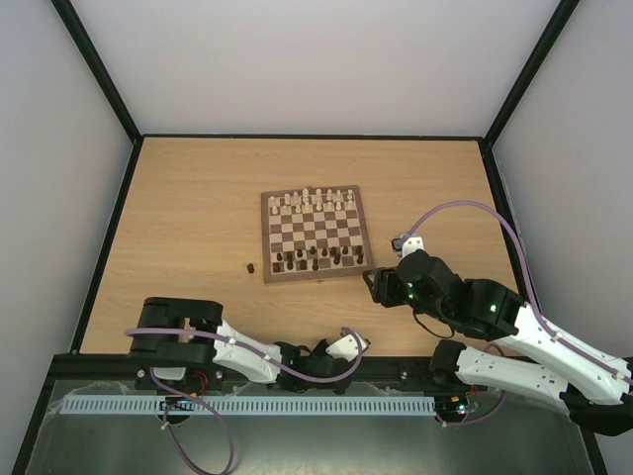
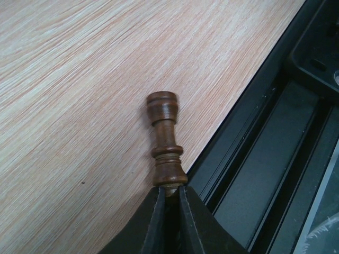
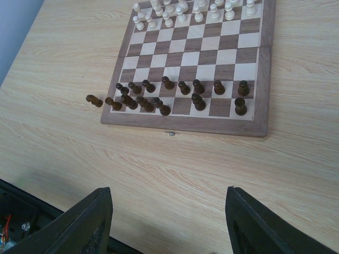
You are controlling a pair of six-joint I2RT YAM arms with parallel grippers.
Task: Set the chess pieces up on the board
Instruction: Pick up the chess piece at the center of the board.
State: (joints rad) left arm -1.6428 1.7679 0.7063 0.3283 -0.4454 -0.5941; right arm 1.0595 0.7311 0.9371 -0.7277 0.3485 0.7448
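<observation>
**Left gripper clamped on a dark piece at the near edge of the table**

Left wrist view: both black fingers are pressed together on the base end of the dark piece. Its flat-topped head points away from the fingers, out over the wood. Whether it touches the table, I cannot tell. A black rail runs along the table's near edge, just right of the piece.

Overhead: the left gripper sits low at the near edge, a little right of centre and well apart from the board.

Right gripper: its fingers stand wide apart with nothing between them, over bare wood beside the board's near right corner.

Board contents, from the right wrist view:
- The dark pieces are on the two near rows. The second row has a fairly even line across. The nearest row has a crowded cluster at its left end and two more toward the right.
- A stray piece, also dark, is on the table just left of the board's near left corner, off the squares. Upright or lying down — cannot tell.
- The pale pieces are lined up on the two far rows.

The middle rows show only squares.
</observation>
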